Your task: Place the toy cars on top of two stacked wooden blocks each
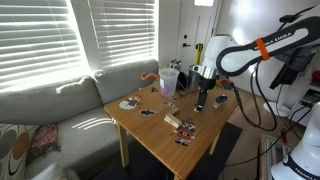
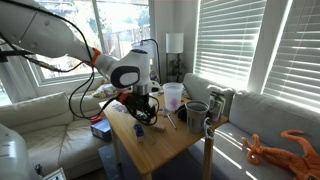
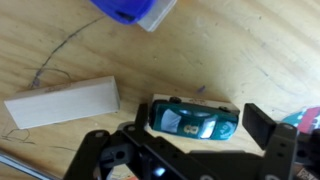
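In the wrist view a blue-green toy car (image 3: 195,120) with a number on its roof lies between my gripper's (image 3: 200,138) two black fingers. It seems to rest on a pale wooden block whose edge shows just behind it. The fingers stand apart, with a gap between the right finger and the car. A second wooden block (image 3: 65,103) lies flat on the table to the left. In both exterior views the gripper (image 1: 200,99) (image 2: 140,108) is low over the table. I cannot make out the dark toy car.
A blue and white object (image 3: 130,10) sits just beyond the car. The wooden table (image 1: 160,145) holds cups (image 1: 168,80) (image 2: 172,95), a dark mug (image 2: 196,113) and flat red-and-white cutouts (image 1: 185,128). Sofas flank the table, and an orange toy (image 2: 272,150) lies on one.
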